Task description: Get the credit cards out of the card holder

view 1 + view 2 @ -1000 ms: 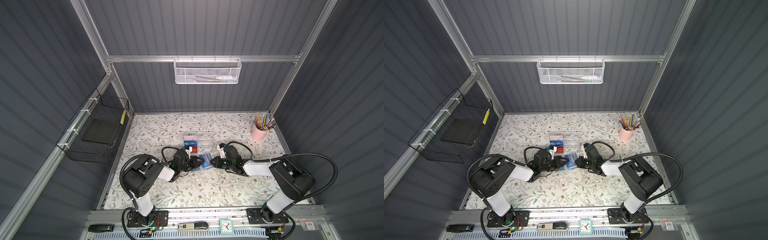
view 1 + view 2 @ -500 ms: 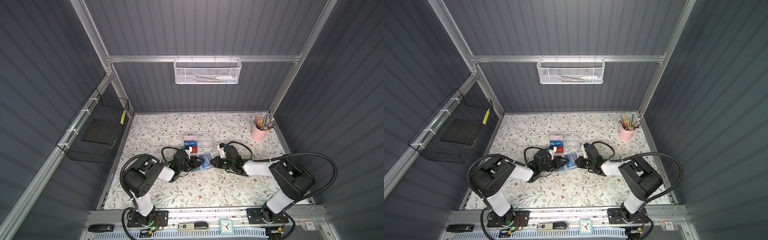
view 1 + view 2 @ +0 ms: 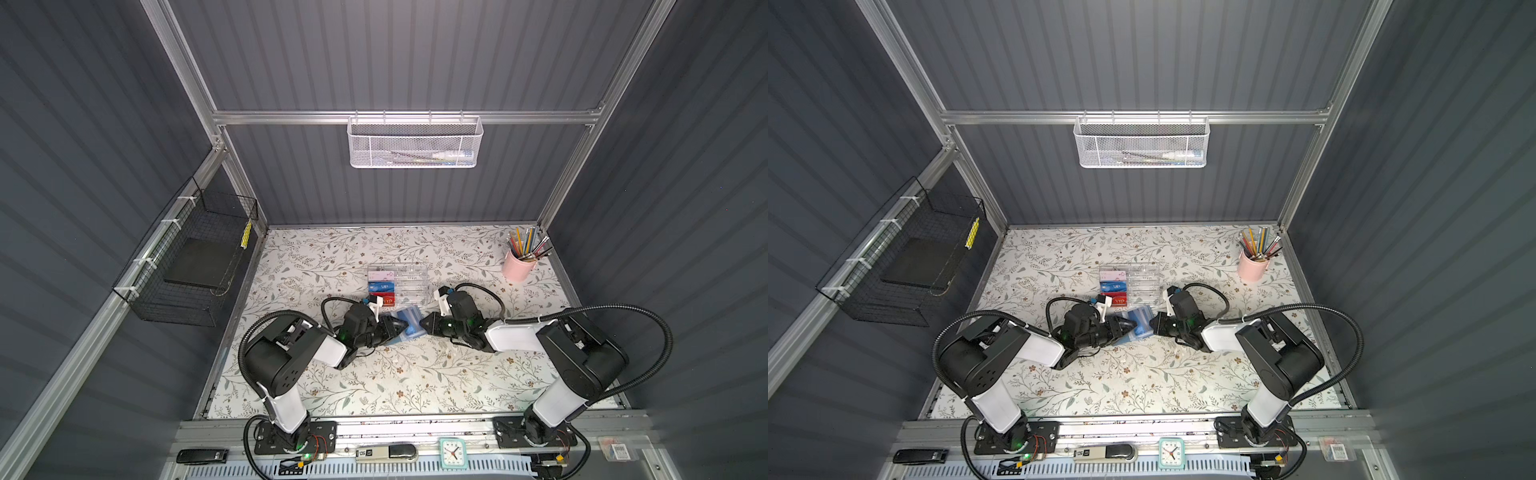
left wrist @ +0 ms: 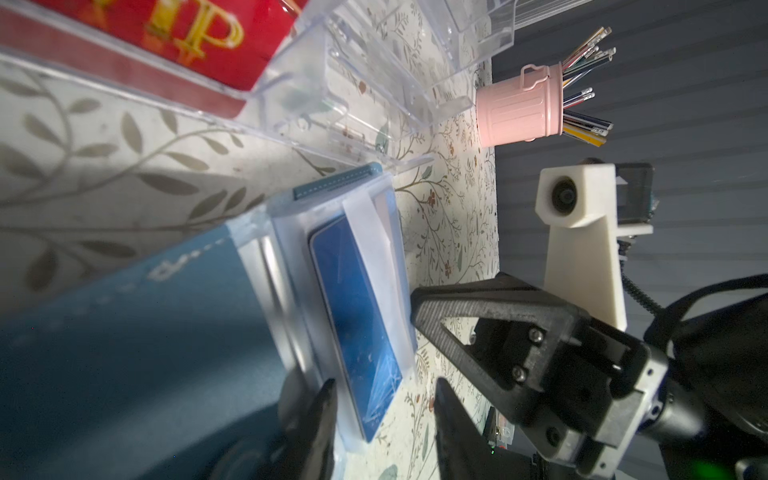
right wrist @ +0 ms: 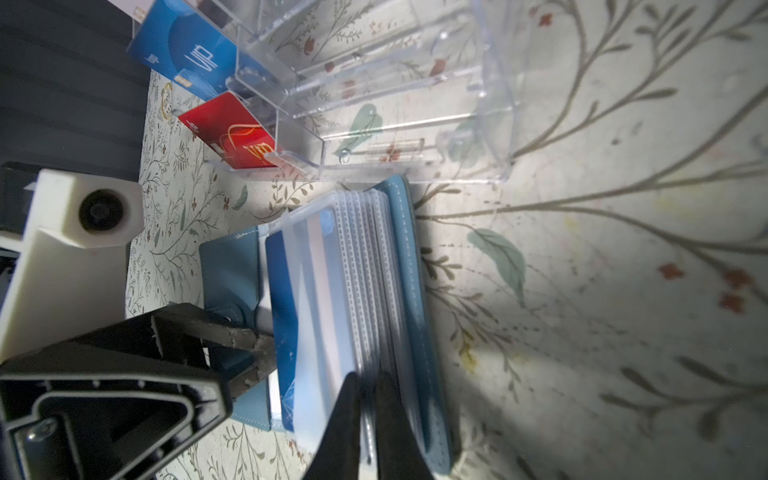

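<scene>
At the centre of the floral tabletop (image 3: 415,374), the left gripper (image 4: 384,382) stands part open. Its two black fingertips sit either side of the near short end of a bright blue plastic credit card (image 4: 357,307). Bare table shows between the card and one fingertip, so it grips nothing. The card sits in the foremost see-through sleeve of the slate-blue fold-over card holder (image 5: 401,249). Its long axis runs straight ahead from those fingertips toward the clear acrylic compartment box (image 4: 365,95) just beyond. From the opposite side the right gripper (image 5: 368,376) is pinched nearly shut on the holder's bundle of other sleeves, pinning it. The left arm therefore seems the one placed to pull, back along the card's length.
</scene>
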Tool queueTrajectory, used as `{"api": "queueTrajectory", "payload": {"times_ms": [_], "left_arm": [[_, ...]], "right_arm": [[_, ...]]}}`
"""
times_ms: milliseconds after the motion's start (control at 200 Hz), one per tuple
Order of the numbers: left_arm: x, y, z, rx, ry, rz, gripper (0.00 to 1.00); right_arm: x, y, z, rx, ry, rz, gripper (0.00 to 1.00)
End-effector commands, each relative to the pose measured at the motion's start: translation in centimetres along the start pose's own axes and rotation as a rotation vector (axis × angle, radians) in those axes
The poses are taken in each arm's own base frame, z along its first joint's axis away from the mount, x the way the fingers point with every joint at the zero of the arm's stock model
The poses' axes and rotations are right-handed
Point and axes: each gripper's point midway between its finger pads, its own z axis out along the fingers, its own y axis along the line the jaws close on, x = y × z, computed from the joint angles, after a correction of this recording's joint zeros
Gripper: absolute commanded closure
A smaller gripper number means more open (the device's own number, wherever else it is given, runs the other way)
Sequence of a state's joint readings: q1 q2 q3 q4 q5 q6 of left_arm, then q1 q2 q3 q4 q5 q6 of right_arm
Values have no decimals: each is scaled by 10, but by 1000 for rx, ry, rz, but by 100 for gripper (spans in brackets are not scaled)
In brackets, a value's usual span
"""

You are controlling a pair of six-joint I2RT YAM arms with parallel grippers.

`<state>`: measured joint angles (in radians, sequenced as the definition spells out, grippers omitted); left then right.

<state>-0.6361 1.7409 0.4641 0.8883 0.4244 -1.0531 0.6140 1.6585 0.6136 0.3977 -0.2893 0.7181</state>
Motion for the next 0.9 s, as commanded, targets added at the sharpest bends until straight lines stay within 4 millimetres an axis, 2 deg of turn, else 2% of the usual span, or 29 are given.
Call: {"api": "queueTrajectory", "payload": {"times_ms": [0,545,895], "left_arm": [[7,-10,-2,29,22,2,61],[15,-16,5,46,37,-8,61],[24,-14,-4,41,37,-14,61]], "right_arm": [[49,-45,3,154,152,60,88],[50,-47,4,152,153,68,89],[52,-48,5,148,153,72,89]]}}
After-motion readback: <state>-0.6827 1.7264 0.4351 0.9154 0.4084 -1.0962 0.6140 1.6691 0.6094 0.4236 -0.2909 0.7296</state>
